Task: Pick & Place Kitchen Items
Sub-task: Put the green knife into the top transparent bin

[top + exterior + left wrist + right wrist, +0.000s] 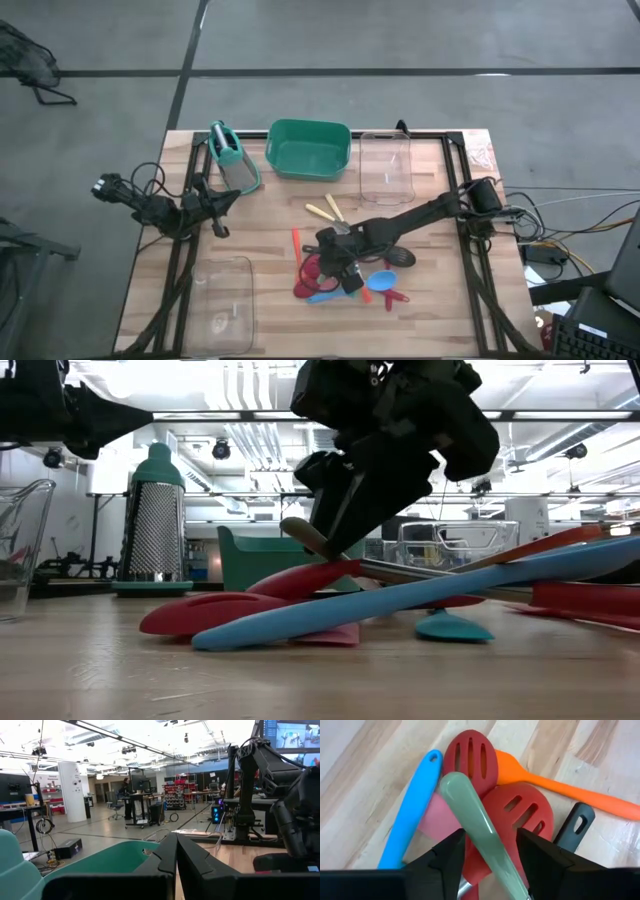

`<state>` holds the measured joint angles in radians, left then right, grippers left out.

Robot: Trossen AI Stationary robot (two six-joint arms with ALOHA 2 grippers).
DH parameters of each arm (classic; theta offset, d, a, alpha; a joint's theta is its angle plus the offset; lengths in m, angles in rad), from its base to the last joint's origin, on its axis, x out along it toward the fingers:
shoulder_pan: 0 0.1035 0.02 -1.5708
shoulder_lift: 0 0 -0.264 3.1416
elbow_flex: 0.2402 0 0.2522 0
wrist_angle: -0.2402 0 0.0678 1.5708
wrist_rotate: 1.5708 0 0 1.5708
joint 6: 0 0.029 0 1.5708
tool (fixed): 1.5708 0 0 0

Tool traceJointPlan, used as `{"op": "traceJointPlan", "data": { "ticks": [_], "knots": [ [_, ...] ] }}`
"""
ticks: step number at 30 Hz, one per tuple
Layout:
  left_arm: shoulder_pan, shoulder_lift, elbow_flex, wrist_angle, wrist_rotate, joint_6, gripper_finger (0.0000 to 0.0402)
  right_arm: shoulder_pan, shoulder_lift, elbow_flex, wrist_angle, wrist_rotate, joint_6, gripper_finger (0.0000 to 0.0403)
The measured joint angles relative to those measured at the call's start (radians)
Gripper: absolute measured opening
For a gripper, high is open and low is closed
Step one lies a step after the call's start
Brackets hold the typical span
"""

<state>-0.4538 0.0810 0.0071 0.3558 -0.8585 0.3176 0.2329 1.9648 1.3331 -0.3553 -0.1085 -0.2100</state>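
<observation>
While my right gripper (487, 857) hangs low over the heap of kitchen items (340, 275) toward the table's (440, 310) near edge, right of its middle, its two fingers stand partly open on either side of a grey-green handle (475, 820). I cannot tell whether the pads are pressing that handle or only flanking it. The handle lies tilted on top of the pile, crossing a red slotted spoon (470, 757) and a red slotted spatula (520, 810). A blue spatula handle (412, 805) lies alongside, a pink piece (435, 822) shows under it, an orange spoon (560, 785) runs away past the red heads, and a black handle end (577, 822) sits just beside the slotted spatula. Two yellow-handled tools (328, 210) lie apart from the heap, nearer the green tub (308, 148). My left gripper (222, 205) waits near the table's left edge, by the grater (230, 155), fingers pressed together on nothing.
</observation>
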Motion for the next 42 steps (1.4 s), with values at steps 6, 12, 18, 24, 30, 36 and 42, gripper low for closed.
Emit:
{"op": "traceJointPlan", "data": {
  "ticks": [6, 12, 18, 24, 30, 36, 42],
  "knots": [
    [0.0, 0.0, 0.0, -0.001, 0.0, 0.0, 0.0012, 0.0, 0.004, -0.002, 0.001, 0.0, 0.02, 0.0129],
    [0.0, 0.0, 0.0, -0.001, 0.0, 0.0, 0.0012, -0.001, 0.027, -0.003, 0.037, 0.0, 0.025, 0.0105],
    [0.0, 0.0, 0.0, -0.001, 0.0, 0.0, 0.0012, 0.0, 0.03, -0.003, 0.045, 0.0, 0.019, 0.0087],
    [0.0, 0.0, 0.0, -0.002, 0.0, 0.0, 0.0012, 0.0, 0.027, 0.003, 0.039, 0.002, 0.012, 0.0052],
    [0.0, 0.0, 0.0, -0.002, 0.0, 0.0, 0.0012, -0.005, 0.027, 0.016, 0.039, 0.042, -0.011, 0.0029],
    [0.0, 0.0, 0.0, -0.002, 0.0, 0.0, 0.0012, -0.008, 0.021, 0.032, 0.049, 0.12, -0.044, 0.0041],
    [0.0, 0.0, 0.0, -0.002, 0.0, 0.0, 0.0012, -0.012, 0.011, 0.073, 0.053, 0.138, -0.075, 0.0032]
  ]
}}
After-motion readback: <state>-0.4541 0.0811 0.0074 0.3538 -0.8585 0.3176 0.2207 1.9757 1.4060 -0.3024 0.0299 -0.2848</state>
